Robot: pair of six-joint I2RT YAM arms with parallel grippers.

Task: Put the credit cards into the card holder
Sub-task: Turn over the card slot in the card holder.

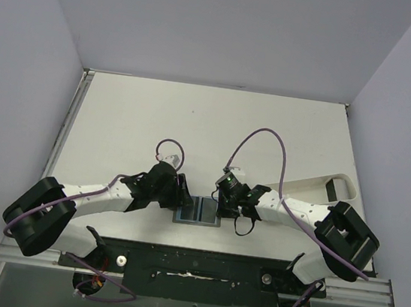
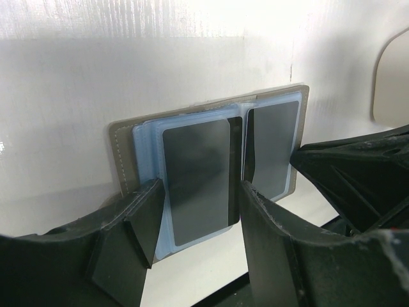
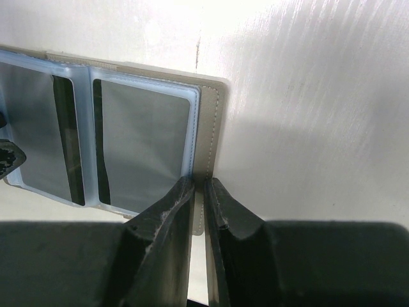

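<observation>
Even light from overhead fills the top view. The table [image 1: 270, 124] looks bright and flat, with soft shadows under the arms. In the left wrist view the top of the frame burns out white, grey shadow covers the lower half, and the left gripper [image 2: 199, 192] sits dark and blurred at the bottom. In the right wrist view glare streaks the upper right, the card holder [image 3: 209, 121] carries a dull sheen, and the right gripper [image 3: 198, 184] is soft-edged.

two credit cards [image 2: 195, 179], one card holder [image 2: 121, 153], one white tray [image 1: 341, 188]
</observation>
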